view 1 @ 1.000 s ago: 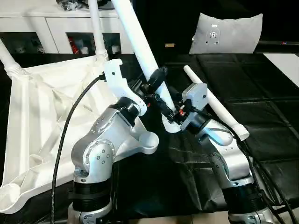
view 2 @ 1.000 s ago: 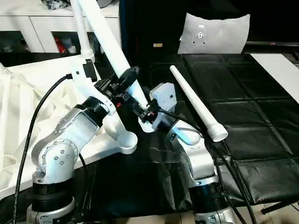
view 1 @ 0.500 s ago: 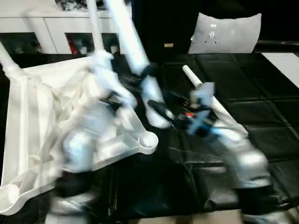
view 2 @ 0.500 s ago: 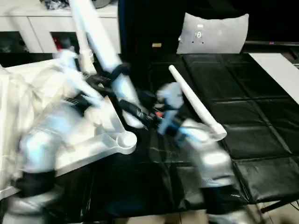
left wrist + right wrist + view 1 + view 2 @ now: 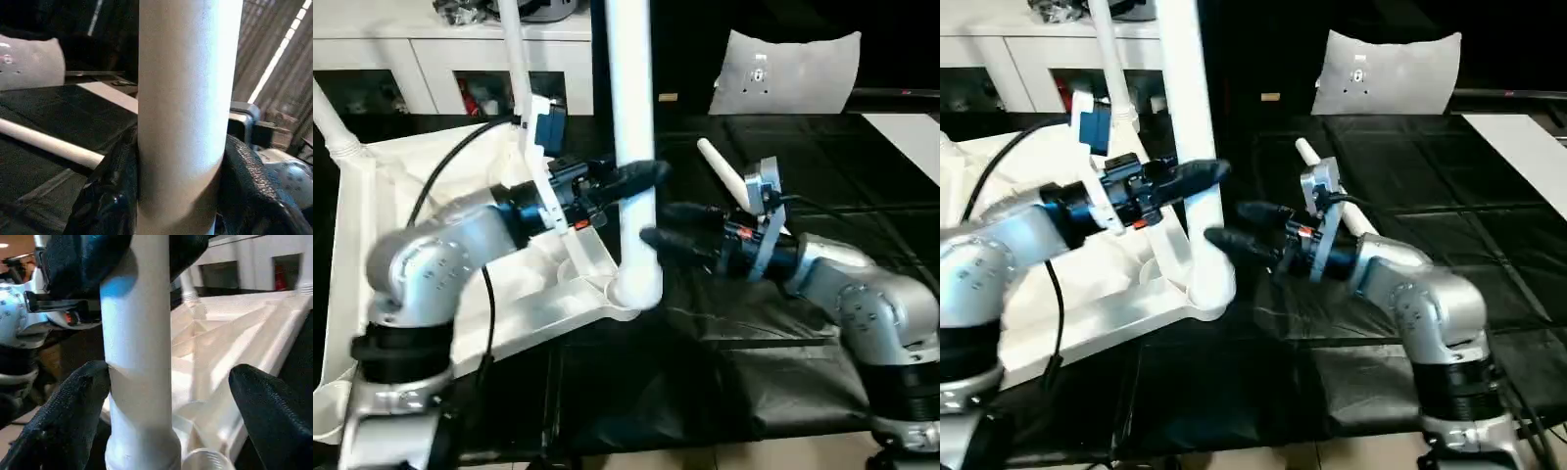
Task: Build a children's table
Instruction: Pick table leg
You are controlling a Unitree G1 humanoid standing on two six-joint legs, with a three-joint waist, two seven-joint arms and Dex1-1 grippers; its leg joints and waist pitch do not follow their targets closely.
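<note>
The children's table top (image 5: pixel 372 186) lies upside down at the left, ribbed side up, with two legs (image 5: pixel 512 59) standing in its far corners. My left gripper (image 5: pixel 636 179) is shut on a third white leg (image 5: pixel 628 88) and holds it upright. The leg's lower end (image 5: pixel 638 286) is at the near corner socket; whether it sits inside I cannot tell. My right gripper (image 5: pixel 664 225) is open just right of that leg. One of its fingers (image 5: pixel 73 406) lies against the tube and the other stands well apart. Another leg (image 5: pixel 720 166) lies on the black mat behind my right arm.
A white cabinet (image 5: pixel 411 69) with shelves runs along the back left. A grey cushion (image 5: pixel 793 69) leans at the back right. Black mats (image 5: pixel 862 186) cover the work table to the right, with a white board (image 5: pixel 911 137) at the far right edge.
The held leg has swung from a tilt to upright, its lower end now at the near corner socket. My right gripper has opened beside the leg.
</note>
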